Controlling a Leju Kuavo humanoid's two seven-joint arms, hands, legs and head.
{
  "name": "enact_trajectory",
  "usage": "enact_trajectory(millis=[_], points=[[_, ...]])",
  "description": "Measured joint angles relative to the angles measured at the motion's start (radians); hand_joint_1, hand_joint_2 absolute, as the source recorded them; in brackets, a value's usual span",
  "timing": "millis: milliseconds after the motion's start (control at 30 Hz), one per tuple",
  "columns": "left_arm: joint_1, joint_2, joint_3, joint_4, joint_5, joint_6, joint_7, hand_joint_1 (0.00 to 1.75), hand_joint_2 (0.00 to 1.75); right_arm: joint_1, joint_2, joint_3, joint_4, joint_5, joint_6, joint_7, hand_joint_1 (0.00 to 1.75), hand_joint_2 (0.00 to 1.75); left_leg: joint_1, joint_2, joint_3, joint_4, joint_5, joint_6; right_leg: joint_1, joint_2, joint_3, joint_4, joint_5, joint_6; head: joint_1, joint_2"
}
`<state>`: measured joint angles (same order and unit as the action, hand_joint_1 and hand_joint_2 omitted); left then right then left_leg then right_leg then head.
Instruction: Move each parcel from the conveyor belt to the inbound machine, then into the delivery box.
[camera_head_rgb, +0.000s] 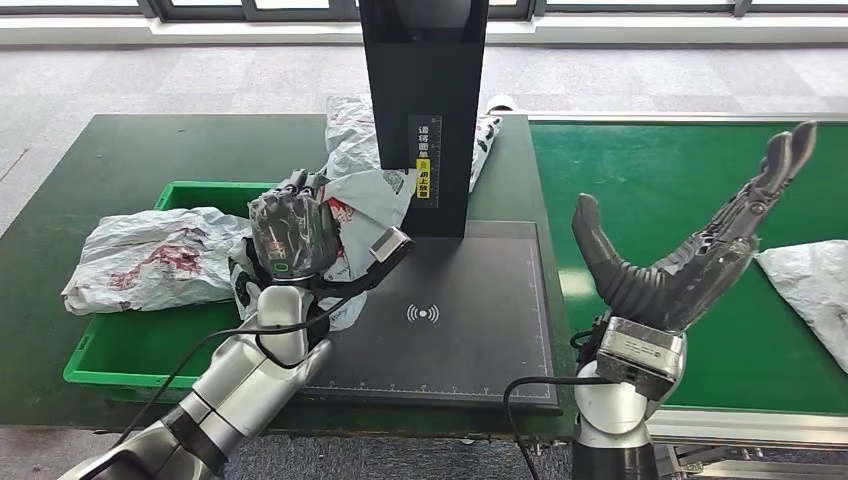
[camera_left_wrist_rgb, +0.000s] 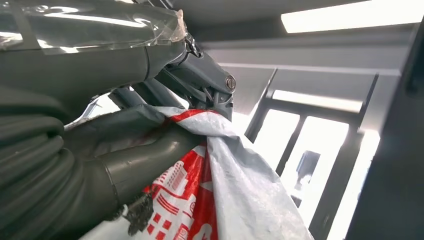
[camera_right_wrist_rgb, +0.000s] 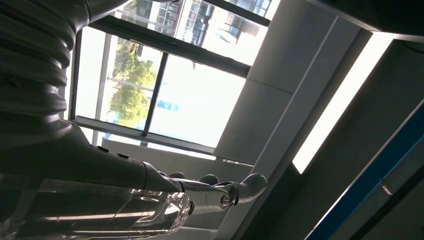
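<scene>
My left hand (camera_head_rgb: 292, 235) grips a white and grey plastic parcel with red print (camera_head_rgb: 368, 195) at the left edge of the inbound machine's dark scan pad (camera_head_rgb: 470, 310); up close the fingers (camera_left_wrist_rgb: 200, 80) pinch the parcel's film (camera_left_wrist_rgb: 220, 190). The parcel drapes against the machine's black post (camera_head_rgb: 422, 100). My right hand (camera_head_rgb: 680, 250) is raised, palm up, fingers spread and empty, over the green conveyor belt (camera_head_rgb: 680, 170). Another white parcel (camera_head_rgb: 810, 285) lies on the belt at the far right. A crumpled parcel with red print (camera_head_rgb: 150, 258) lies in the green delivery box (camera_head_rgb: 110, 350).
The green box sits on a dark green table (camera_head_rgb: 130, 150) left of the machine. Grey carpet and a window wall lie beyond. Black cables hang from both wrists near the table's front edge.
</scene>
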<state>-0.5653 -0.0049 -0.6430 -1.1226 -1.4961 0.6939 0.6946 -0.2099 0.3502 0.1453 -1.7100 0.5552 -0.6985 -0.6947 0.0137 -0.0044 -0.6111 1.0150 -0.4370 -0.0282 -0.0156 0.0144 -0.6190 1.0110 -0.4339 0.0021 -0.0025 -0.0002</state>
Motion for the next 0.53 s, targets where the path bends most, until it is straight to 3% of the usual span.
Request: enact_trajectory(millis=[100,267,400,533], points=[[-0.009,0.064,0.0,-0.12,0.0,0.001,0.0,1.75,1.75,0.0,0.0,0.0,0.01,-0.003,0.0,0.0,0.0,1.75,0.0,0.0,0.0,0.0,0.0,0.0,0.0,0.0,0.0,0.0,0.0,0.0,0.0,0.0],[0.003,0.116,0.043,-0.235,0.0,0.003,-0.018,1.75,1.75,-0.001,0.0,0.0,0.022,-0.009,0.0,0.0,0.0,1.75,0.0,0.0,0.0,0.0,0.0,0.0,0.0,0.0,0.0,0.0,0.0,0.0,0.0,0.0],[0.061,0.118,0.161,-0.31,0.0,0.003,-0.115,1.75,1.75,-0.001,0.0,0.0,0.027,-0.01,0.0,0.0,0.0,1.75,0.0,0.0,0.0,0.0,0.0,0.0,0.0,0.001,0.0,0.0,0.0,0.0,0.0,0.0],[0.092,0.114,0.236,-0.344,0.0,0.003,-0.138,1.75,1.75,-0.001,0.0,0.0,0.03,-0.01,0.0,0.0,0.0,1.75,0.0,0.0,0.0,0.0,0.0,0.0,0.0,0.001,0.0,0.0,0.0,0.0,0.0,0.0]])
